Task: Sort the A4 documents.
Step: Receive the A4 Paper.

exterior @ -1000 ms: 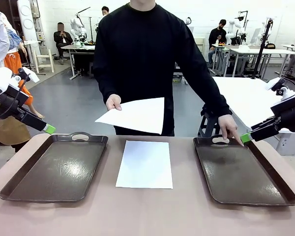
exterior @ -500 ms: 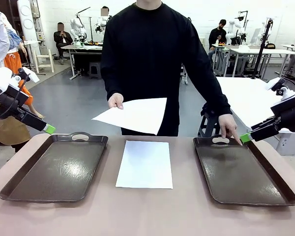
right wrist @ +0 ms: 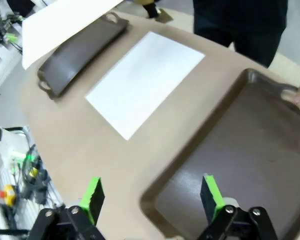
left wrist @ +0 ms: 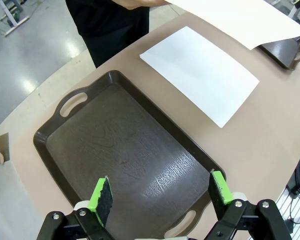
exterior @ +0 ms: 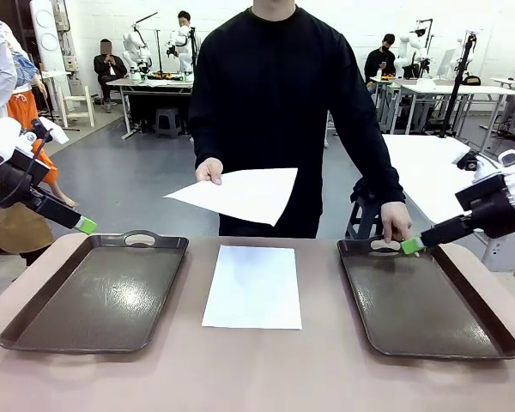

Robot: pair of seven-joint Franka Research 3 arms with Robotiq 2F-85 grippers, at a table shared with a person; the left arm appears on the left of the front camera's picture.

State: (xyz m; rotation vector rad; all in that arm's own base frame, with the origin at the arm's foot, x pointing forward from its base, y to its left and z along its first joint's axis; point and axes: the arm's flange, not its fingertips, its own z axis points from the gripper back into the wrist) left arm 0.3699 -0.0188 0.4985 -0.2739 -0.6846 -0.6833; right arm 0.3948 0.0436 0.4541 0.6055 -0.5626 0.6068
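Front view across the worktop [exterior: 257,373], with both wrist views. Two dark brown handled trays lie flat on it: the left tray [exterior: 94,296] toward the left edge and the right tray [exterior: 425,305] toward the right edge, each with one handle at the far edge. One A4 sheet [exterior: 253,286] lies flat at the middle of the worktop, between the trays and touching neither, its short sides facing the near and far edges. A second A4 sheet [exterior: 240,194] is held in the air above the far edge by a person in a black top, gripped at one corner by one hand [exterior: 209,170] and sloping slightly down toward the robot. The person's other hand [exterior: 396,225] rests at the far handle of the right tray.

The left gripper [exterior: 86,225] hangs above the far-left corner, clear of the left tray; in the left wrist view its fingers [left wrist: 102,194] stand wide apart over that tray with nothing between them. The right gripper [exterior: 409,245] is moving in the air above the worktop, clear of the person's hand at the right tray's far handle; they only overlap in the front view. In the right wrist view its fingers [right wrist: 92,196] are likewise spread apart and grip nothing.
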